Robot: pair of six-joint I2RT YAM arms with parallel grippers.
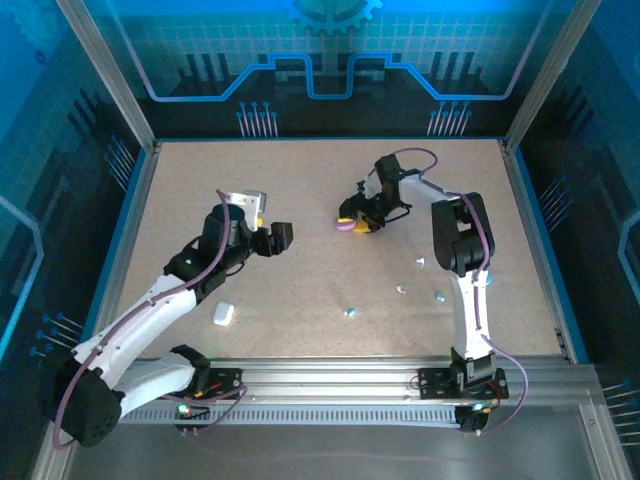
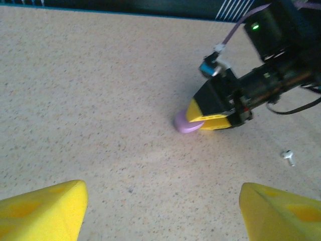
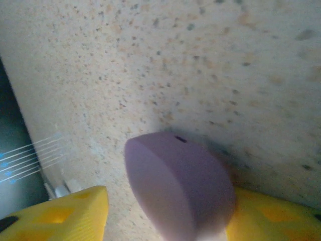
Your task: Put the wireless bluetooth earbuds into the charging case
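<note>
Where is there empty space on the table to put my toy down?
The far strip of the table along its back edge is bare, and so is the near middle between the white case and the light blue earbud. It is crowded beside the right arm, where small earbuds lie scattered, and around the purple case.

A speckled beige tabletop (image 1: 300, 200) is seen enclosed on three sides by translucent blue wall panels (image 1: 320, 60), on which a circuit-board pattern and a gear emblem (image 1: 331, 10) are printed in lighter blue. The panels are held by aluminium corner posts (image 1: 110, 75), and the tabletop's left, far and right edges are trimmed with a thin blue strip (image 1: 330, 139). Along the near edge a ribbed aluminium rail (image 1: 330, 375) is mounted. The scene is washed in cool bluish light, and soft shadows are cast on the tabletop.
</note>
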